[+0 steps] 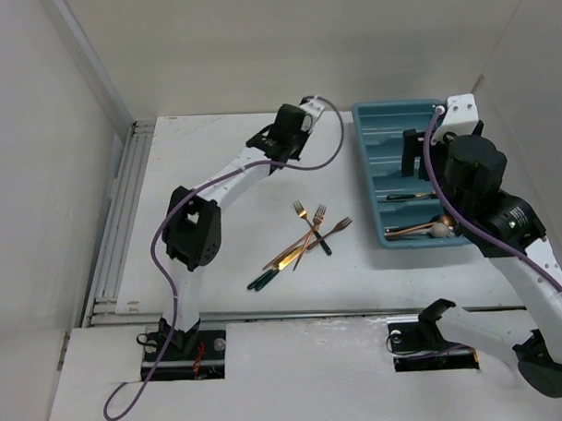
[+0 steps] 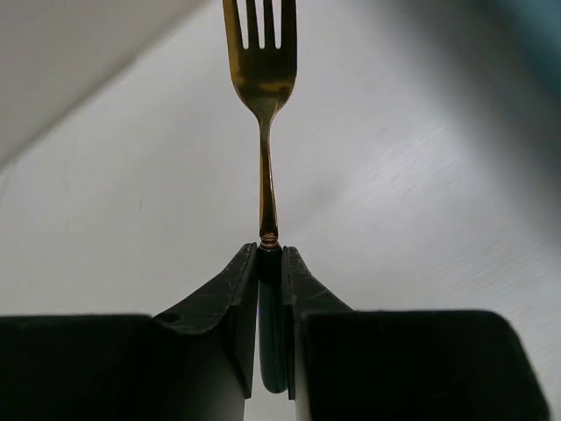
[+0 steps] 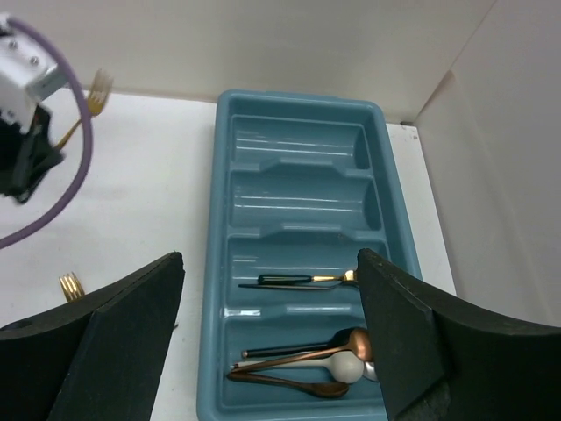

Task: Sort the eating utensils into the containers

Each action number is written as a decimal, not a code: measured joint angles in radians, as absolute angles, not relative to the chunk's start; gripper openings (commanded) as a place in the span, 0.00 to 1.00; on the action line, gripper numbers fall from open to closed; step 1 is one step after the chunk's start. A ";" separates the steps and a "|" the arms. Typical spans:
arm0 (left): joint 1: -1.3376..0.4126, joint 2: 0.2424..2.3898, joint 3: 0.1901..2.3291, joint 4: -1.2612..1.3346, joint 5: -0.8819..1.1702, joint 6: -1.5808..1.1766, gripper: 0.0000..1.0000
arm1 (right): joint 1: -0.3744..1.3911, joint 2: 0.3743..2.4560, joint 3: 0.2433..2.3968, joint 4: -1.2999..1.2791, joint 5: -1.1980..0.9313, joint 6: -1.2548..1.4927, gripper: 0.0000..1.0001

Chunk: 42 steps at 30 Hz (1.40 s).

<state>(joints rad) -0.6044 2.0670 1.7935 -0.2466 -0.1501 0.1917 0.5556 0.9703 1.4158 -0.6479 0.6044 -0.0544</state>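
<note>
Firmly, the left gripper (image 2: 270, 263) clenches a gold fork (image 2: 263, 79) by its dark handle above the tabletop (image 1: 357, 272) beside the teal tray (image 3: 298, 97); the right gripper (image 3: 270, 263) hangs released, spread over that tray.

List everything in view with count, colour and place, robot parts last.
cutlery tray: one, teal, four slots, far right of the table
spoons: about four, copper, one with a pale bowl, in the tray's nearest slot
dark-handled utensils: one or two, green-black with a gold end, in the next slot
loose utensils: about five, copper-gold with dark handles, three fork heads showing, crossed in a pile mid-table
fork: one, gold, dark handle, held off the table
table: one, white
cables: two, purple, along the arms
left tool: black, shut on the fork's handle
right tool: black, open, above the tray
</note>
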 measured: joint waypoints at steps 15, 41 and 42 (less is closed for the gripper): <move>-0.975 2.451 2.166 0.213 0.151 0.270 0.00 | 0.555 0.777 1.512 -0.814 0.756 -0.060 0.83; -0.836 1.860 1.579 -0.114 -0.075 0.063 0.50 | 0.556 0.907 1.427 -0.736 0.668 -0.162 0.89; -0.825 1.812 1.505 -0.141 -0.080 0.058 0.45 | 0.556 0.916 1.420 -0.731 0.650 -0.161 0.89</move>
<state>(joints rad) -0.8246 1.8122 1.5051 -0.1406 -0.0795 0.0582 0.5556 0.9165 1.4197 -0.7307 0.6502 -0.1608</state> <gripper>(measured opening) 0.542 0.900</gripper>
